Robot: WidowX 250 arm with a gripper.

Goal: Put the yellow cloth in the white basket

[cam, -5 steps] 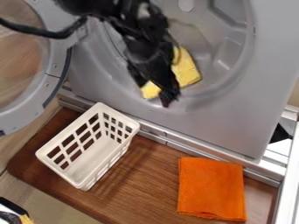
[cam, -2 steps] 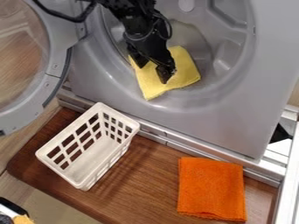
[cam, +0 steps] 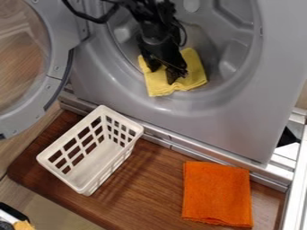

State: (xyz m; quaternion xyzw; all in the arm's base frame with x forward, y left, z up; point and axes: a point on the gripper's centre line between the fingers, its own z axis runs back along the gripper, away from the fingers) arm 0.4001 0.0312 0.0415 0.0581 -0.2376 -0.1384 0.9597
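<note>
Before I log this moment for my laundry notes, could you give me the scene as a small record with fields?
target: yellow cloth, at the lower lip of the open front-loading laundry machine
gripper: black two-finger gripper, over the cloth, fingers apart
grip on cloth: cannot tell
destination: white slotted basket, upright on a brown wooden board, nothing inside
other cloth: orange, folded, right of the basket in view
task status: yellow cloth not yet in basket
</note>
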